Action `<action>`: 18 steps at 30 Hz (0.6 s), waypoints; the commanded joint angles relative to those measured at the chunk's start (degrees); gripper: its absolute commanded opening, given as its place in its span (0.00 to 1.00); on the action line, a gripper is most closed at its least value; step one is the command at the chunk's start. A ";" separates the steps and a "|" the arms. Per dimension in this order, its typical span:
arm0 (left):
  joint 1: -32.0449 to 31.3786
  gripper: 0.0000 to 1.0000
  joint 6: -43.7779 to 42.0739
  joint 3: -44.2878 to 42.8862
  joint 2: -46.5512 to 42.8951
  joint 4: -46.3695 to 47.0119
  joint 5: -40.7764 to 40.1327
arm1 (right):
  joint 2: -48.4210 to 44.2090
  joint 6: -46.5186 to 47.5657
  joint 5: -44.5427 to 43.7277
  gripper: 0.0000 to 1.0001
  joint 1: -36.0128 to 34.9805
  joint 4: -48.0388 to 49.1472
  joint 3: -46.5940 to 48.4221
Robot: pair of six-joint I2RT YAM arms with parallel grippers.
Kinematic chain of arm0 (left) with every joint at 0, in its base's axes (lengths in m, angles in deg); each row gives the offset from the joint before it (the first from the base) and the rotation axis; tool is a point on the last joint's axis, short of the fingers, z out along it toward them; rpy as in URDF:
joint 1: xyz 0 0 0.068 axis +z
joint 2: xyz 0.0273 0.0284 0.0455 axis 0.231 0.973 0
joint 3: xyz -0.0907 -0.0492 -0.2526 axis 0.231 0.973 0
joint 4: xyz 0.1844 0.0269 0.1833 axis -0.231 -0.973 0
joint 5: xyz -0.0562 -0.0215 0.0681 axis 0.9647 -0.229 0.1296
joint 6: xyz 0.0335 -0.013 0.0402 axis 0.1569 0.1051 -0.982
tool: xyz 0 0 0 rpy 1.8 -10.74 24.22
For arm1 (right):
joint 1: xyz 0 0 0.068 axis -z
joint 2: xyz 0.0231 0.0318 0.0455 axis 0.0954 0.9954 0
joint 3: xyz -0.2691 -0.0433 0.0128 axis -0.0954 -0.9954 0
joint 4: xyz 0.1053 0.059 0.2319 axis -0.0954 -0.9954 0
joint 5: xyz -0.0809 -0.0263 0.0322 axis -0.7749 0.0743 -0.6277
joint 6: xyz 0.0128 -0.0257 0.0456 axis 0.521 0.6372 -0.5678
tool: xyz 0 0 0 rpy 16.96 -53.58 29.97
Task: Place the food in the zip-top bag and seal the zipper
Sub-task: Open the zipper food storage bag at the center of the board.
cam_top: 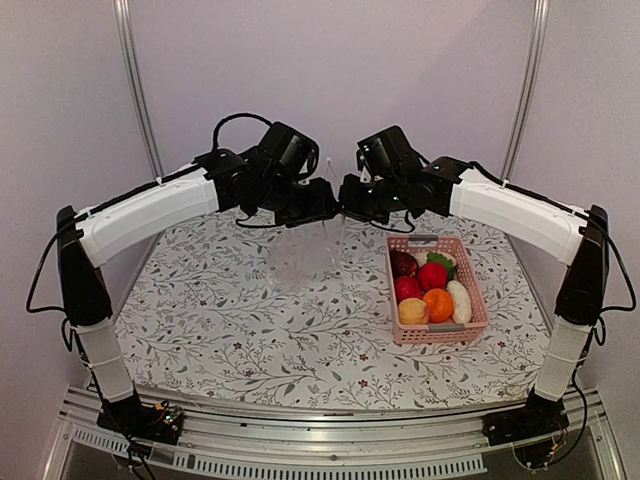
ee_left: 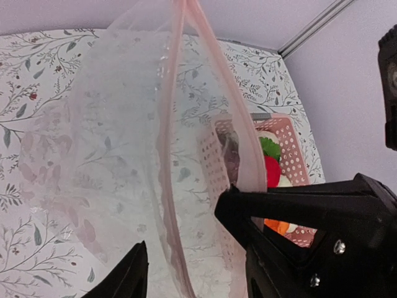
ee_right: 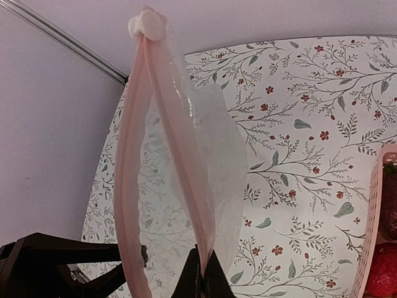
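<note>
Right gripper (ee_right: pixel 201 257) clenched on zipper (ee_right: pixel 126 186) of hanging zip-top bag (cam_top: pixel 305 250); left gripper (ee_left: pixel 180 226) spread, straddling mouth.

Counts, top view.
- arms: 2 (left arm (cam_top: pixel 150 212), right arm (cam_top: pixel 515 212))
- zip-top bag (cam_top: pixel 305 250): 1, clear
- zipper (ee_right: pixel 133 155): 1, with 1 white slider (ee_right: pixel 147 25)
- pink basket (cam_top: pixel 481 300): 1, on desk (cam_top: pixel 220 320)
- food in basket: 7 pieces seen
  - red round (cam_top: pixel 432 276): 2, other at (cam_top: pixel 407 289)
  - dark purple round (cam_top: pixel 403 263): 1
  - orange round (cam_top: pixel 438 305): 1
  - yellow-tan round (cam_top: pixel 412 312): 1
  - white oblong (cam_top: pixel 460 300): 1
  - green piece (cam_top: pixel 440 262): 1
- anything beneath these: cannot tell
</note>
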 commanded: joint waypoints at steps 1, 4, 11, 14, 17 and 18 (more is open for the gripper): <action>-2.58 0.52 -1.48 -4.32 1.64 -2.14 -3.36 | -1.38 -0.80 -0.51 0.00 -0.23 1.03 -0.01; -2.60 0.40 0.89 -6.76 3.95 -7.73 -6.58 | -1.23 -1.18 -0.33 0.00 -0.23 1.03 0.22; -2.25 0.26 0.82 -5.99 6.09 -10.39 -8.76 | -2.75 -2.27 -1.45 0.00 -0.20 0.85 -0.44; -2.02 0.12 -0.44 -5.21 5.17 -9.81 -10.16 | -3.60 -2.34 -1.55 0.00 0.24 0.60 -1.78; -1.91 0.00 -2.49 -5.46 3.45 -9.37 -11.87 | -4.57 -3.13 -3.16 0.00 1.37 -2.57 -3.78; -1.91 0.00 -2.97 -5.34 2.74 -9.02 -12.55 | -4.90 -3.49 -3.88 0.00 1.87 -3.98 -4.39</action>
